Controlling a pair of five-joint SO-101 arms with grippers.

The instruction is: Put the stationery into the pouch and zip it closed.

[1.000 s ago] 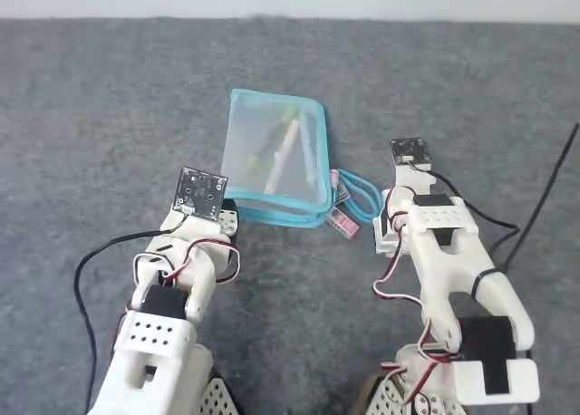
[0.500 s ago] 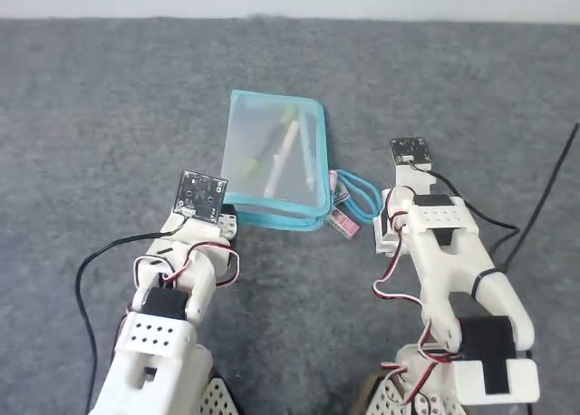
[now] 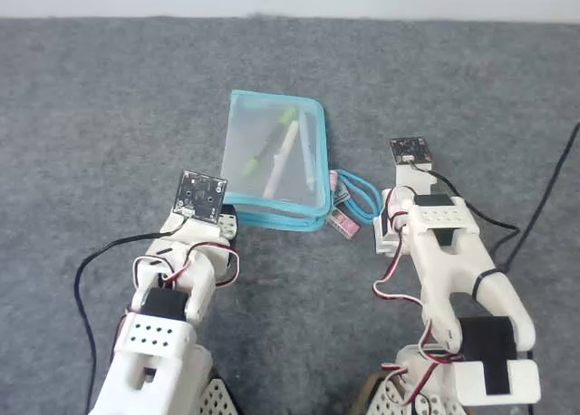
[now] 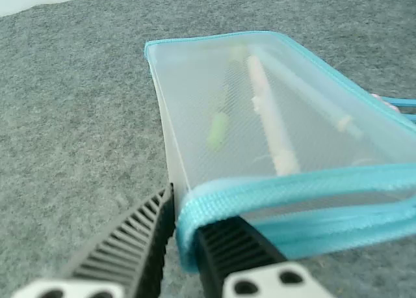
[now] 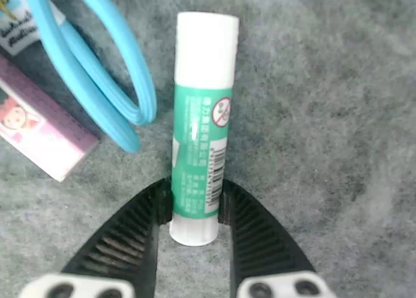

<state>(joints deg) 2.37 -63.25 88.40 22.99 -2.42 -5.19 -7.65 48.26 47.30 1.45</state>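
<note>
A translucent pouch (image 3: pixel 276 161) with teal trim lies on the grey carpet, holding a green pen (image 4: pixel 219 130) and a cream pen (image 4: pixel 273 129). My left gripper (image 4: pixel 185 236) is shut on the pouch's (image 4: pixel 260 116) teal edge at the near left corner. To the pouch's right, a green-and-white glue stick (image 5: pixel 198 148) lies on the carpet. My right gripper (image 5: pixel 194 207) is shut on its lower end, one finger pressing each side. In the high view the right arm (image 3: pixel 435 234) hides the glue stick.
A pink eraser (image 3: pixel 343 223) rests by the pouch's near right corner and also lies beside the glue stick (image 5: pixel 39 132). The pouch's blue loop strap (image 3: pixel 362 196) curls next to it (image 5: pixel 104 83). A black cable (image 3: pixel 544 207) runs along the right.
My left arm has lowered a little, still holding the pouch corner. The right arm has not moved.
</note>
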